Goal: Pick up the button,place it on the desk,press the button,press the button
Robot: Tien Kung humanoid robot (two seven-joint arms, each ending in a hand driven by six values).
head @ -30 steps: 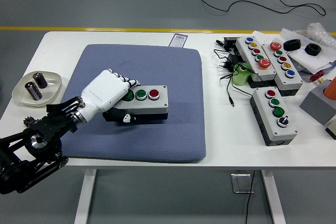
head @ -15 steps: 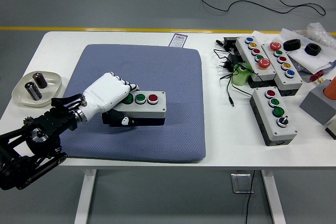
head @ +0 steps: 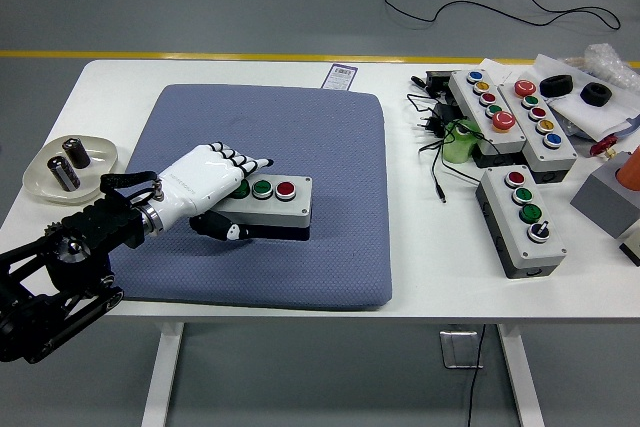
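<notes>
Blue mat (head: 300, 147) is covering the white table (head: 420, 267); the left hand (head: 205, 179) is letting go of the button box (head: 270, 202), fingers (head: 245, 162) still over its left end.

I see an evenly bright frame under soft overhead light, with no harsh glare anywhere. The white table (head: 420, 247) reads clean, not blown out. Shadows are faint: a thin dark band sits under the button box (head: 265, 202) at centre left on the blue mat (head: 300, 127), and under the left hand (head: 205, 179). Focus holds sharp across the frame; only small print at the upper right stays unreadable to me.
</notes>
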